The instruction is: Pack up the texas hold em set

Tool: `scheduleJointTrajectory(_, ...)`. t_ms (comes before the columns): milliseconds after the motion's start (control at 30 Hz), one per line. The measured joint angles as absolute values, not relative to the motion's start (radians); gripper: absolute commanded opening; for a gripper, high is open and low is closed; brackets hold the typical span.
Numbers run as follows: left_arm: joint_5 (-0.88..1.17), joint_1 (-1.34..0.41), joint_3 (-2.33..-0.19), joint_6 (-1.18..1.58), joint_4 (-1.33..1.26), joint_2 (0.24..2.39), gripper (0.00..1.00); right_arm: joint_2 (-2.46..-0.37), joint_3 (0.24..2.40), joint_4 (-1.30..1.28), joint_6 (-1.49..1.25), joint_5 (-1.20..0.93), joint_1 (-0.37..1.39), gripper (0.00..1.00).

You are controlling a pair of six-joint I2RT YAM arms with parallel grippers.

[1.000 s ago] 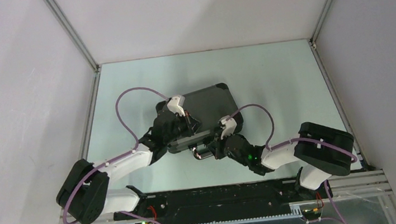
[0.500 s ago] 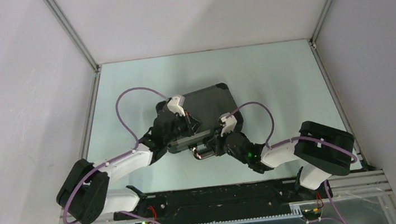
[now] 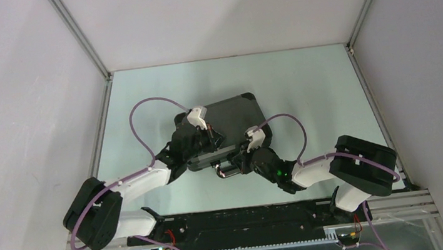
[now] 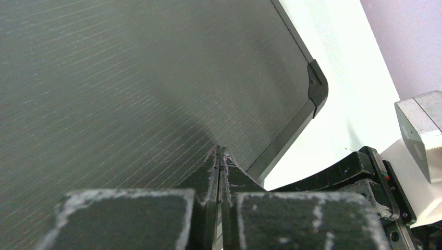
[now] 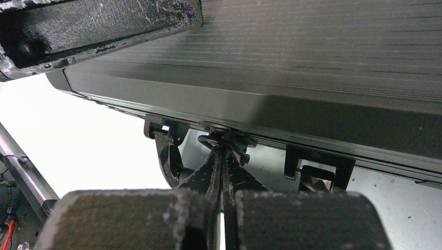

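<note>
The black case [image 3: 234, 112] lies closed in the middle of the table, its ribbed lid up. My left gripper [image 3: 207, 147] is shut, its tips resting on the lid [image 4: 130, 78] near the middle of the front edge; it also shows in the left wrist view [image 4: 220, 151]. My right gripper [image 3: 231, 163] is shut, its tips [image 5: 224, 150] touching the centre latch [image 5: 225, 136] on the case's front edge [image 5: 292, 112]. The handle [image 5: 170, 161] hangs beside it. Chips, cards, dice and buttons are out of view.
The pale green table [image 3: 302, 84] is walled by white panels at the back and on both sides. A black rail [image 3: 242, 220] carrying the arm bases runs along the near edge. The left arm's body [image 5: 99, 26] hangs just over the case's front left corner.
My right gripper has edged slightly towards the case's front edge. The left arm and the case have not moved.
</note>
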State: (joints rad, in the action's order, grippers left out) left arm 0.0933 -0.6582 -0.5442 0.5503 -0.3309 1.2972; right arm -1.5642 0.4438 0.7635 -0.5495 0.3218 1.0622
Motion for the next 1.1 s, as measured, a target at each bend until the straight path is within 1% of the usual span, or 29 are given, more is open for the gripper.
scheduleJointTrajectory(900, 0.102, -0.658, -0.545, 0.550, -0.339, 1.303, 0.00, -1.523, 0.448, 0.729, -0.504, 0.367, 1.071, 0.00)
scheduleJointTrajectory(1100, 0.104, -0.657, -0.545, 0.550, -0.340, 1.304, 0.00, -1.488, 0.464, 0.729, -0.493, 0.398, 1.072, 0.00)
